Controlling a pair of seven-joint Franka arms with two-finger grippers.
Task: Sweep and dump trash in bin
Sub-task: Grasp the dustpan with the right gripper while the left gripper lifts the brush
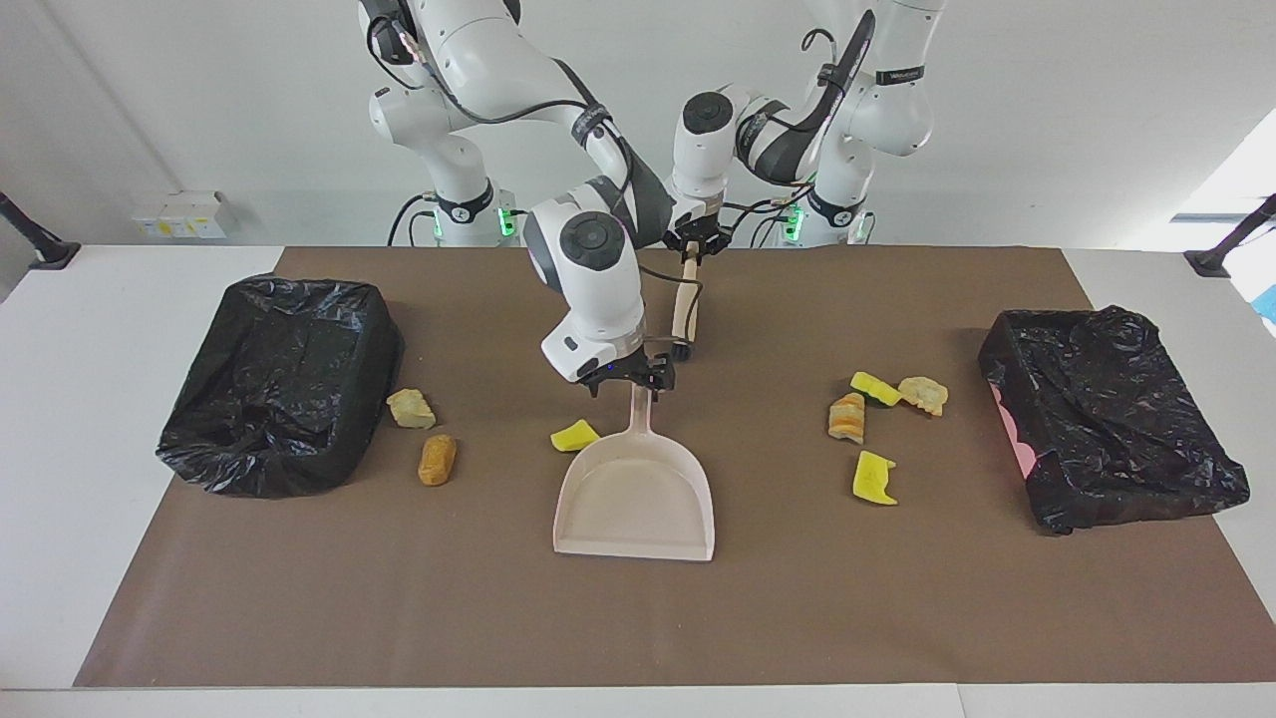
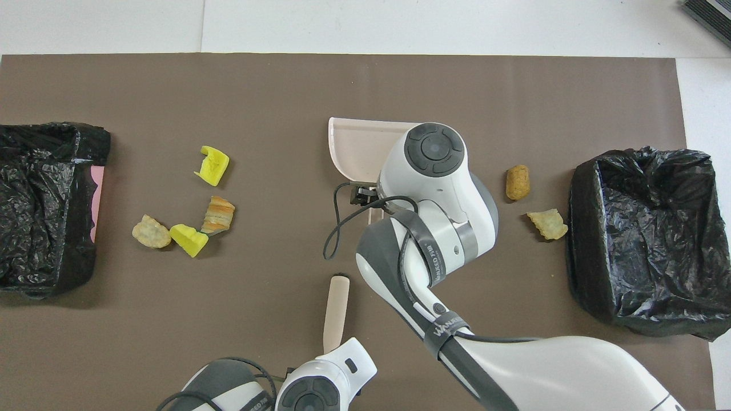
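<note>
Left gripper, top centre of the facing view, is clamped on the brush handle's upper end; the brush is tilted, bristles on the worktop. Right gripper, frame centre, sits at the dustpan handle tip; can't tell if it's closed. Trash: yellow wedge touching the pan's edge, two lumps mid-left by one black-lined bin, four scraps mid-right near the other bin.
</note>
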